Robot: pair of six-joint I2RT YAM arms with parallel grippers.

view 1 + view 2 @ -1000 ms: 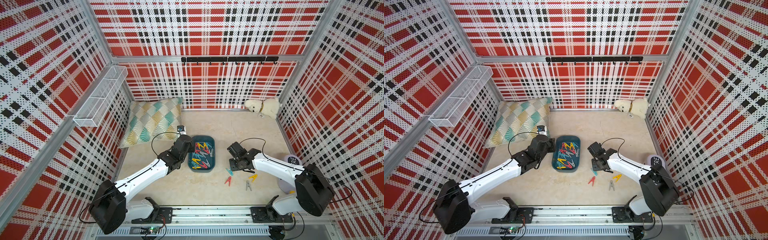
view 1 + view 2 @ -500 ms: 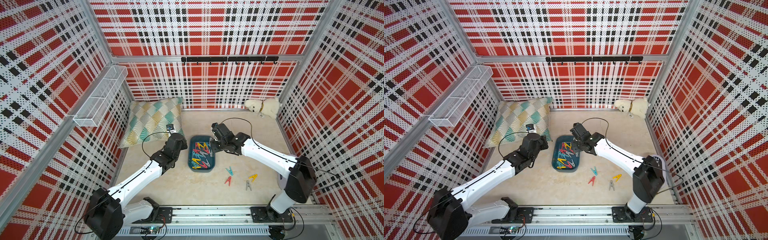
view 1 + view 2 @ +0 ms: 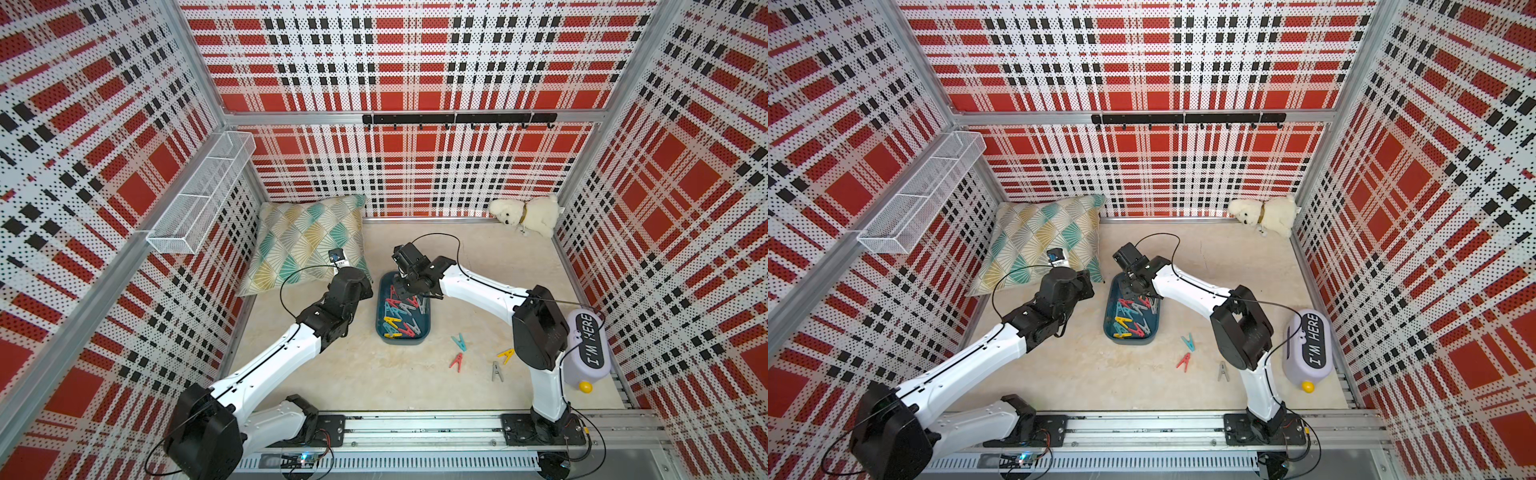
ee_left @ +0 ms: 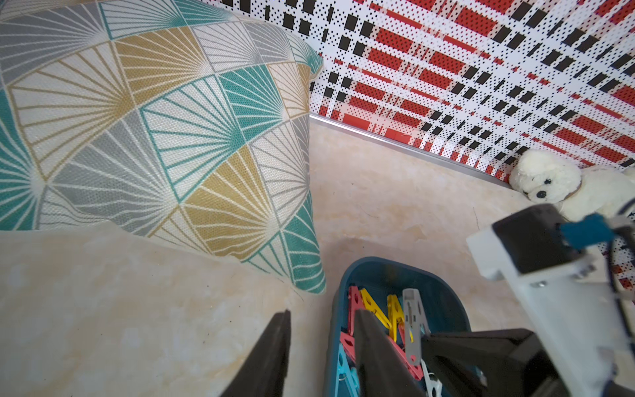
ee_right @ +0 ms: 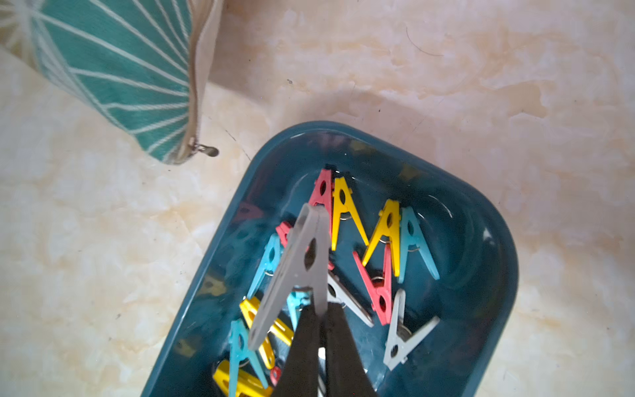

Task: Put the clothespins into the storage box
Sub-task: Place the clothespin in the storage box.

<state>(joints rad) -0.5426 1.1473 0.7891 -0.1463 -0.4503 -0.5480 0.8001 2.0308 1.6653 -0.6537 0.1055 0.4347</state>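
The right tool [image 5: 321,314] pinches a grey clothespin [image 5: 299,271] over the storage box [image 5: 481,275]'s far end; releasing it likely comes next.

Bright, even, diffuse light falls from above in both top views, so the arms [image 3: 282,349] leave only faint, soft-edged shadows on the pale floor [image 3: 374,374]. The wide lens keeps the wall frames [image 3: 195,62] straight but stretches the plaid walls [image 3: 83,124] toward the edges (most in the corners). In the right wrist view the glossy storage box [image 5: 508,261] mirrors the clothespins [image 5: 343,206] dimly on its inner wall and shows small white glints, and the picture is slightly blurred
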